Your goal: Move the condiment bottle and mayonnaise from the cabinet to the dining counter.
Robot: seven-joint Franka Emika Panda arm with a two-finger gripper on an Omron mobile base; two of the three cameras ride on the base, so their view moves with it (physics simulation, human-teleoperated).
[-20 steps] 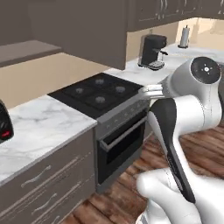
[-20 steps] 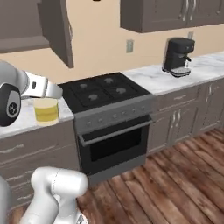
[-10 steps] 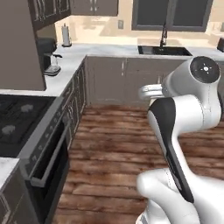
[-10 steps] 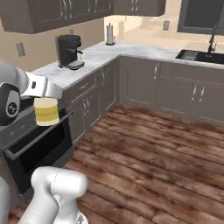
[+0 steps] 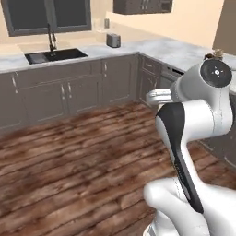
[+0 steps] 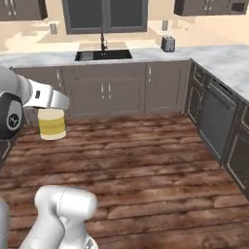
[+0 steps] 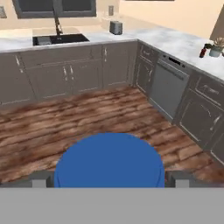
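So the mayonnaise (image 6: pixel 52 124) is riding in the jaws right now, up in the air over the wood floor (image 6: pixel 146 160). In the hand view its blue lid (image 7: pixel 109 159) sits between the two dark finger tips, closed snug against the jar's sides. The gripper (image 6: pixel 53 121) hangs out to the arm's side, well short of any desk.

The condiment bottle (image 7: pixel 202 52) looks like it's already parked on the white marble dining counter (image 7: pixel 183 43), just beside the potted succulent (image 7: pixel 215 47) at the far right end. So I'd guess this is the carry leg for the second item.

How I'd handle it: keep the jar upright and the grip steady while the base rolls toward that counter, past the dishwasher (image 7: pixel 168 89). Don't swing the arm wide near the base cabinets. Once there, aim for bare marble on the toaster (image 7: pixel 116 27) side of the bottle, well apart from it and the plant, so nothing gets knocked. Lower until the jar sits flat, then let go.
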